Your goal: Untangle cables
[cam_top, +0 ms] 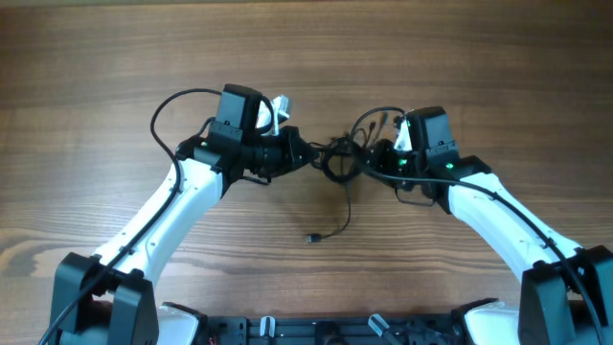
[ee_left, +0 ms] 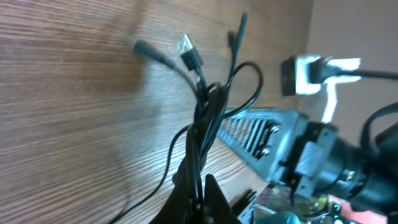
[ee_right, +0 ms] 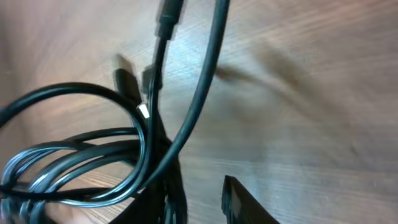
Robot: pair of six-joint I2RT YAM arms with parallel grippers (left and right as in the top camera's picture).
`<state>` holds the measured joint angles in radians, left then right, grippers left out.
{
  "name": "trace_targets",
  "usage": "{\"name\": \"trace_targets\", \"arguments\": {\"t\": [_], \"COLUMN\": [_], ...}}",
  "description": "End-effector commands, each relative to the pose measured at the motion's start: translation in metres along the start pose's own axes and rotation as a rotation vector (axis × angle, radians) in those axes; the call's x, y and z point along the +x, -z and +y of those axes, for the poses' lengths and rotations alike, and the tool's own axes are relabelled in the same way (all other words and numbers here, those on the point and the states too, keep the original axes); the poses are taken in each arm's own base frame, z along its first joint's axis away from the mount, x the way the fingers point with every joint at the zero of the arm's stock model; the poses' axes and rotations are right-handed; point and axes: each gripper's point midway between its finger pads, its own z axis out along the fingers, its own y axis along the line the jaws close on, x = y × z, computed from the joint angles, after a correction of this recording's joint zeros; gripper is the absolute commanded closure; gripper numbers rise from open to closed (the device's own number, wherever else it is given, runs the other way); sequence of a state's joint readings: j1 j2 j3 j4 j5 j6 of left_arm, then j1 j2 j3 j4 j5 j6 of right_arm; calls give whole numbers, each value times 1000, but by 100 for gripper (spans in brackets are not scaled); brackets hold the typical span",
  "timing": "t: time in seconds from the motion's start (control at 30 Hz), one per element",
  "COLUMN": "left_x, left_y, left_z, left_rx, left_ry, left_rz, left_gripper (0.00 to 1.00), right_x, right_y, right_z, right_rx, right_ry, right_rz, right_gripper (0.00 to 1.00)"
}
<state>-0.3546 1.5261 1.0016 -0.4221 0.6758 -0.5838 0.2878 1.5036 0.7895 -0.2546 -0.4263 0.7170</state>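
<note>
The cables (cam_top: 337, 161) are a knot of thin black wires hanging between my two grippers at the table's middle. One strand trails toward the front and ends in a small plug (cam_top: 313, 238). My left gripper (cam_top: 314, 156) is shut on the bundle. In the left wrist view the cables (ee_left: 208, 118) rise out of its closed tips (ee_left: 202, 199) and fan into three plug ends. My right gripper (cam_top: 369, 163) is open. Its wrist view shows a clear gap (ee_right: 199, 186) between the fingers, with the looped cables (ee_right: 93, 162) lying against the left finger only.
The wooden table (cam_top: 479, 57) stretches around both arms. A white fitting (cam_top: 278, 105) sits on the left arm's wrist. The right arm's body (ee_left: 311, 155) is close beside the bundle. The arm bases stand at the front edge (cam_top: 316, 331).
</note>
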Motion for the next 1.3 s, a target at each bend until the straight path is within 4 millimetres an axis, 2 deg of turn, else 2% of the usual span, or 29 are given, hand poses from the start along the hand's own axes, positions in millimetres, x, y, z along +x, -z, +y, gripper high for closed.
{"name": "trace_targets", "arguments": {"t": [0.0,0.03,0.13,0.2,0.23,0.27,0.33,0.4,0.5,0.53,0.6,0.67,0.73,0.8,0.87,0.9,1.0,1.2,1.27], "left_x": [-12,-15,-12,3,13,18,30,36,33,27,12,-3,-10,-9,-3,1,5,7,9], "left_y": [12,13,12,11,13,14,20,24,24,24,26,30,34,36,41,44,47,47,50], "left_z": [7,12,11,-8,-21,-28,-45,-53,-51,-45,-31,-17,-15,-27,-42,-50,-55,-53,-58], "left_rx": [-68,-97,-92,30,120,167,289,345,337,308,245,179,178,244,338,389,429,422,458], "left_ry": [-163,-189,-226,-308,-359,-390,-450,-453,-475,-469,-456,-436,-408,-432,-458,-469,-469,-457,-469], "left_rz": [-60,-73,-59,12,55,75,120,143,130,110,61,9,-12,-8,12,28,45,53,60], "left_gripper": [96,96,96,96,96,96,96,96,96,96,96,96,96,96,96,96,96,96,96], "right_x": [5,10,7,0,0,1,4,5,19,26,33,39,51,56,55,49,38,13,13], "right_y": [1,5,4,2,2,3,3,4,10,13,18,22,33,38,37,31,22,31,32], "right_z": [27,42,41,35,35,36,39,40,54,61,68,73,85,88,88,83,74,98,99], "right_rx": [-178,-263,-254,-211,-215,-223,-245,-256,-365,-423,-481,-532,-638,-679,-674,-618,-533,-597,-607], "right_ry": [142,201,214,266,313,351,470,555,659,691,695,685,684,681,683,684,690,757,762], "right_rz": [49,77,59,16,14,16,15,9,46,65,91,117,164,184,181,155,110,-24,-22], "right_gripper": [67,67,67,77,78,77,69,64,62,63,71,71,62,55,46,37,37,37,37]}}
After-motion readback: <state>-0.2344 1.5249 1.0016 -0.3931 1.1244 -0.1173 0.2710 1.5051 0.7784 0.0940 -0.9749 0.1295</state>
